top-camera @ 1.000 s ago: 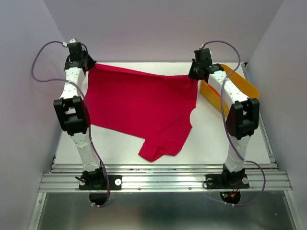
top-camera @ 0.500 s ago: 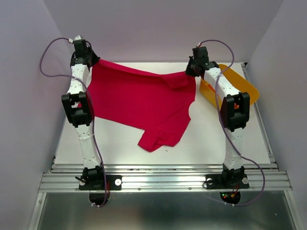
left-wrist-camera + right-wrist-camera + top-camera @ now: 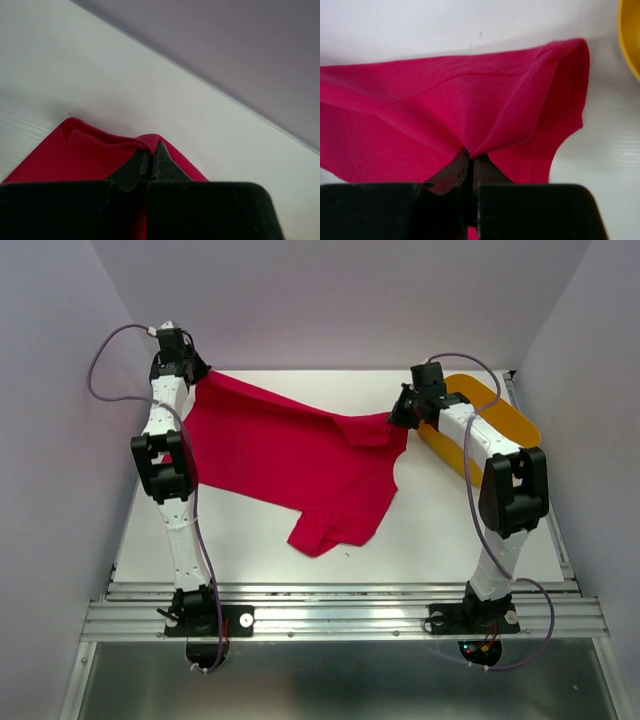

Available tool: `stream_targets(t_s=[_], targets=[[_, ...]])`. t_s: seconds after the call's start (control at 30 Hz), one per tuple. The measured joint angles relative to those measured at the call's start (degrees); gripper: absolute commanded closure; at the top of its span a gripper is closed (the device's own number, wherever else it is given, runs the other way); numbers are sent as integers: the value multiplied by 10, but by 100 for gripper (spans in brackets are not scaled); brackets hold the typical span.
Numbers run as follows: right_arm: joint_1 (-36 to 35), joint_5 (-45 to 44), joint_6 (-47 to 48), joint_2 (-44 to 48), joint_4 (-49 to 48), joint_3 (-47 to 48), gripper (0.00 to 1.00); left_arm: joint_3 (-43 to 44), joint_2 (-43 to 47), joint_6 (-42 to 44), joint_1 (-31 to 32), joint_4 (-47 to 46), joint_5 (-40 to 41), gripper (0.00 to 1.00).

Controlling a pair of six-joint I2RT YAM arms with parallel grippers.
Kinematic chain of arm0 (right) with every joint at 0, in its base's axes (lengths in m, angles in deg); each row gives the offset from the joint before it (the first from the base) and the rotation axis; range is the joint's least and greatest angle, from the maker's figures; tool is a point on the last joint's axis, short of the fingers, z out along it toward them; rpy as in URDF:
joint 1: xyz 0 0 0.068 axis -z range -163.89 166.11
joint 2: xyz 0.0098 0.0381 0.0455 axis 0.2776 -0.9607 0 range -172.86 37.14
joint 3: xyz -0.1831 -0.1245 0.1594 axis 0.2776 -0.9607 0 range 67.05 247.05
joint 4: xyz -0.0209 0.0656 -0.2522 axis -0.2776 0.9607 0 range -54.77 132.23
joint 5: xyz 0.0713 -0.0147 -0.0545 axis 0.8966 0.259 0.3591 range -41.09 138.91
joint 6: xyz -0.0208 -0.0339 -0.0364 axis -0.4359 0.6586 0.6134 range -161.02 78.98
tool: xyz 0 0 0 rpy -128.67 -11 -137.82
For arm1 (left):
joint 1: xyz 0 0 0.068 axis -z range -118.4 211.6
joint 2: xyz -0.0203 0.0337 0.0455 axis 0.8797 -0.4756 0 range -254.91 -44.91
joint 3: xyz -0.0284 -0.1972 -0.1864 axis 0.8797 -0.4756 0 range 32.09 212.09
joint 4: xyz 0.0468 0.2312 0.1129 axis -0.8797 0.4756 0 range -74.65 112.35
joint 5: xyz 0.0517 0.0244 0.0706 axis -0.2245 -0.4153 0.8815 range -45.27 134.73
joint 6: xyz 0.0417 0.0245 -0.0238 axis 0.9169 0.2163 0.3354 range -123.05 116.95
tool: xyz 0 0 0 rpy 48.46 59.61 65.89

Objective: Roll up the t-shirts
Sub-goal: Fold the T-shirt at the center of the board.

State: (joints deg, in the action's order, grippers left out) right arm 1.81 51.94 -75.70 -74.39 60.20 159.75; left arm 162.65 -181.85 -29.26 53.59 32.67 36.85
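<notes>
We find the t-shirt (image 3: 290, 455) spread over the middle of the table (image 3: 450, 530). Its far left corner sits in the left gripper (image 3: 199, 376) and its far right corner in the right gripper (image 3: 396, 420). The basket (image 3: 505, 420) lies on the table at far right, just beside that corner.

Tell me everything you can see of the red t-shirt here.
The red t-shirt is plain crimson soft cloth, spread wide but wrinkled over the white table. The left claw pinches its far-left corner, and the right claw pinches its far-right edge, lifting folds there. One short sleeve lies bunched toward the near edge. It lies apart from the yellow basket.
</notes>
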Motion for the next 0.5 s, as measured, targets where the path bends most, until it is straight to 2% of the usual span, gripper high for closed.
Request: stream_targets(t_s=[0.17, 0.5], targets=[[-1, 26, -28, 58, -17, -82, 99, 0, -19, 12, 0, 21, 13, 100], [-9, 64, -45, 69, -39, -131, 99, 0, -36, 37, 0, 39, 39, 100]])
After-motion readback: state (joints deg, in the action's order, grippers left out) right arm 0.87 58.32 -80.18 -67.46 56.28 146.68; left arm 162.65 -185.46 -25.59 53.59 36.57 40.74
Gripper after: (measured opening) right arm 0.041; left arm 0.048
